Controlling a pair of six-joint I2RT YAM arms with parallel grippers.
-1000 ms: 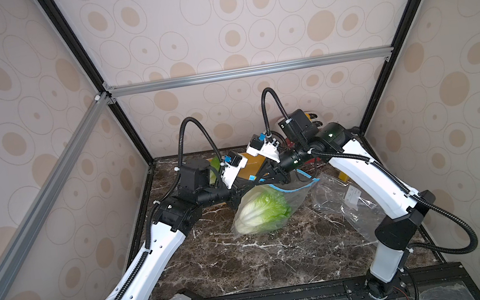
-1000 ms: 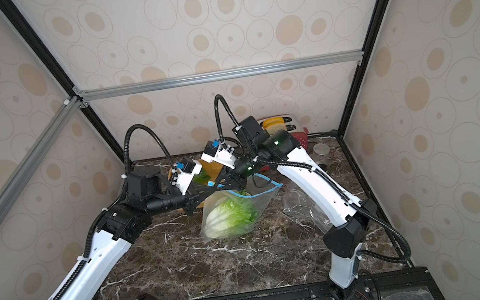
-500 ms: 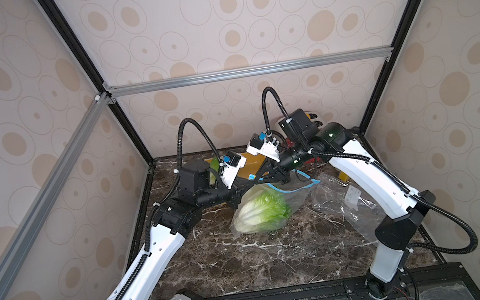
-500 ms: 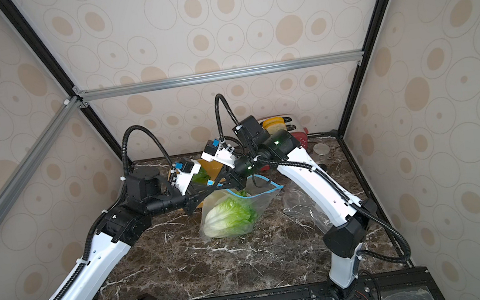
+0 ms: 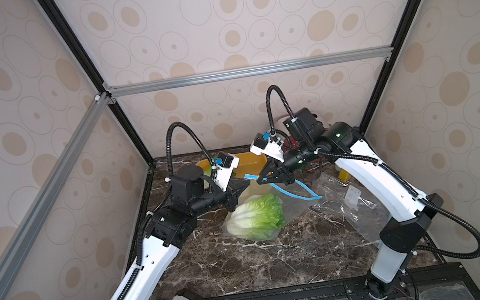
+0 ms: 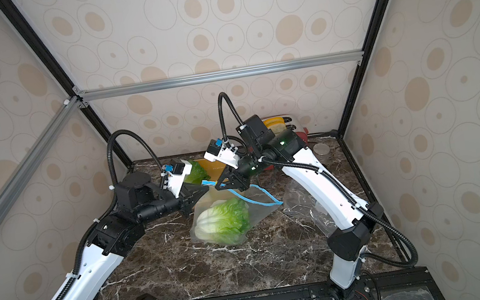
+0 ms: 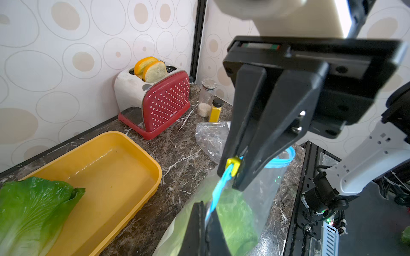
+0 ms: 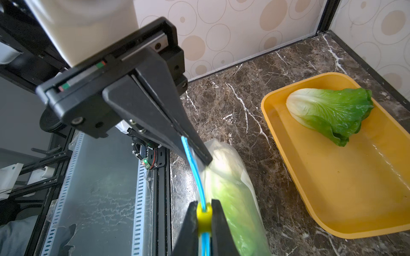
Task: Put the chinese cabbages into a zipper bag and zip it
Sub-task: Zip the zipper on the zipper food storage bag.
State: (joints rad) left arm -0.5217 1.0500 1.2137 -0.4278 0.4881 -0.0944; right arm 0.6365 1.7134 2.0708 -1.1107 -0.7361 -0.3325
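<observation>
A clear zipper bag (image 5: 292, 202) with a blue zip strip (image 5: 289, 193) stands mid-table, its mouth lifted. Chinese cabbage (image 5: 258, 218) fills its lower part; I cannot tell how many heads. My left gripper (image 7: 206, 210) is shut on the end of the blue strip. A short way along it, my right gripper (image 8: 204, 206) is shut on the yellow slider (image 8: 204, 218). In both top views the two grippers meet tip to tip above the bag (image 6: 226, 219). Another cabbage (image 8: 330, 113) lies in the yellow tray (image 8: 355, 199) behind the left gripper (image 5: 248, 183).
A red toaster (image 7: 164, 104) with bread slices stands at the back wall. Beside it are a glass jar (image 7: 206, 97) and a small yellow bottle (image 7: 215, 110). A loose empty plastic bag (image 5: 351, 202) lies under the right arm.
</observation>
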